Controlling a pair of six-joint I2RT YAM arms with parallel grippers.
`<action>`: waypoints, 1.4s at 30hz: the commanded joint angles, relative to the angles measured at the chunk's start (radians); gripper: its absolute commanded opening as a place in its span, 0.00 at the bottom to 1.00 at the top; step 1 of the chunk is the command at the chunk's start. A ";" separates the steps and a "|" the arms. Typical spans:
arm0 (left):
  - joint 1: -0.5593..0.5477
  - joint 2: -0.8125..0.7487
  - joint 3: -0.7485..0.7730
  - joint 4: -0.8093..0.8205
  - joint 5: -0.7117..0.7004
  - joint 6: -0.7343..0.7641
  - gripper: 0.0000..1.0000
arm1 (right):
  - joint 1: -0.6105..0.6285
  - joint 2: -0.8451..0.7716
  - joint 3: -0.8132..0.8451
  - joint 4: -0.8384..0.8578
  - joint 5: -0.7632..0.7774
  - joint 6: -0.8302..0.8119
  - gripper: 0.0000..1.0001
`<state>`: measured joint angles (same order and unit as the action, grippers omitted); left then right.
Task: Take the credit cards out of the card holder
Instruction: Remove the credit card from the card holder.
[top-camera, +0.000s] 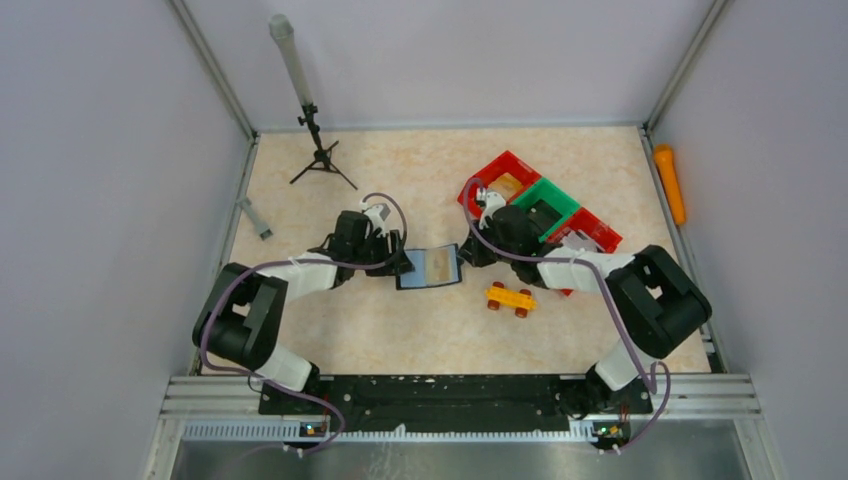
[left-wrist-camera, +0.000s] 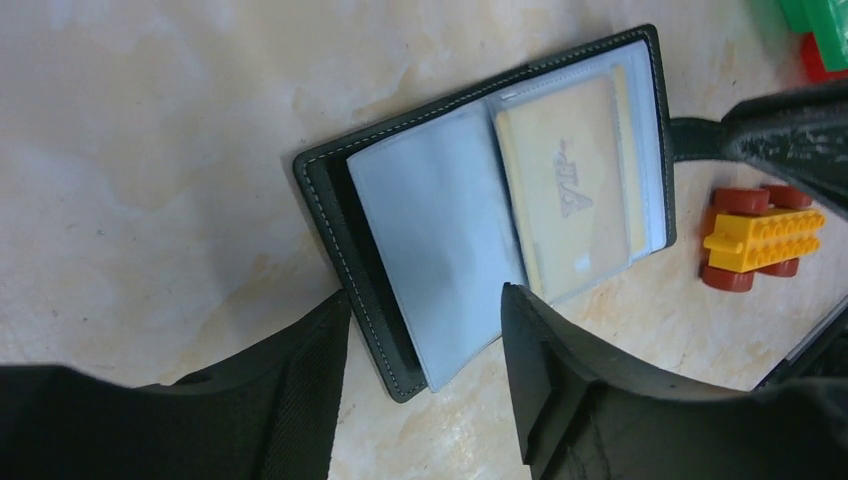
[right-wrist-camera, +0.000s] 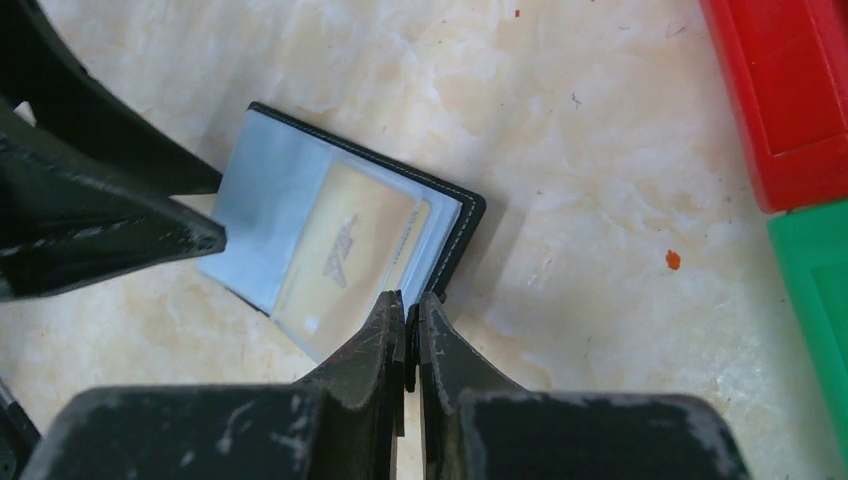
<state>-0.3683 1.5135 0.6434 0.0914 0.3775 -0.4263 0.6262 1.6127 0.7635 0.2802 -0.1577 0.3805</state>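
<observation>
The black card holder (top-camera: 430, 267) lies open on the table with its clear sleeves facing up. A tan card (left-wrist-camera: 570, 195) sits inside one sleeve, and it also shows in the right wrist view (right-wrist-camera: 345, 245). My left gripper (left-wrist-camera: 425, 345) is open, with its fingers on either side of the card holder's (left-wrist-camera: 340, 215) near corner and not touching it. My right gripper (right-wrist-camera: 410, 300) is shut on the thin black strap tab at the opposite edge of the card holder (right-wrist-camera: 455, 225). In the top view, the left gripper (top-camera: 395, 262) and right gripper (top-camera: 468, 252) flank the holder.
A yellow-orange toy brick car (top-camera: 511, 298) sits just right of the holder, also visible in the left wrist view (left-wrist-camera: 760, 240). Red and green bins (top-camera: 545, 205) stand behind the right arm. A small tripod (top-camera: 320, 155), a grey piece (top-camera: 255, 218) and an orange object (top-camera: 670, 183) lie further off.
</observation>
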 joint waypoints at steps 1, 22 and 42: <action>0.005 0.052 0.029 -0.066 0.001 0.001 0.57 | 0.023 -0.073 -0.033 0.064 -0.042 0.015 0.00; 0.061 -0.114 -0.066 0.050 0.103 -0.031 0.00 | 0.024 0.002 -0.023 -0.043 0.139 0.057 0.19; 0.060 0.037 0.003 -0.037 0.098 -0.012 0.05 | 0.026 0.134 0.039 -0.083 -0.034 0.058 0.44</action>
<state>-0.3099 1.5150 0.6044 0.0818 0.4843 -0.4564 0.6395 1.7084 0.7803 0.2497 -0.1287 0.4393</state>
